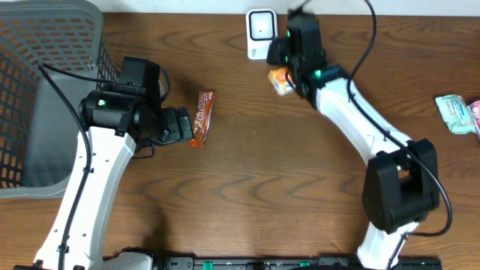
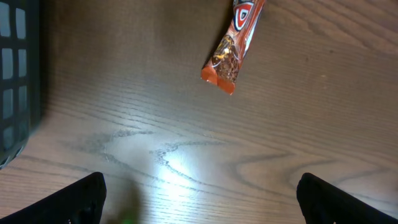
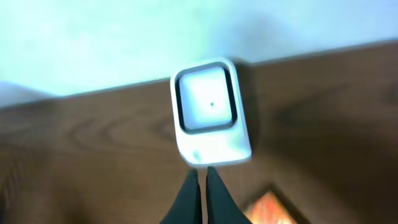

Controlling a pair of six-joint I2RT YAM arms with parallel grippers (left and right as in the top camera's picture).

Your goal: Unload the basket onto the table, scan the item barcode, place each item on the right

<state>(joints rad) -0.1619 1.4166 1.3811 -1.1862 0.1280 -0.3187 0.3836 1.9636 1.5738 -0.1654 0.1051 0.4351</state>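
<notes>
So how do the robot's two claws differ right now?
The left gripper has its fingers spread wide, while the right gripper has them pressed together. The left gripper looks down near a snack bar lying flat, while the right gripper faces the white scanner. The snack bar sits off to one side of the left gripper, but the scanner is straight ahead of the right gripper. Both have dark fingers and seem to hold nothing.

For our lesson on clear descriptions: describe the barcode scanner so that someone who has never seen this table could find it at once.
Start at the wooden table and follow its far edge to the middle. There stands the barcode scanner, near the small orange packet. It alone is a white, rounded box with a dark-framed window.
</notes>
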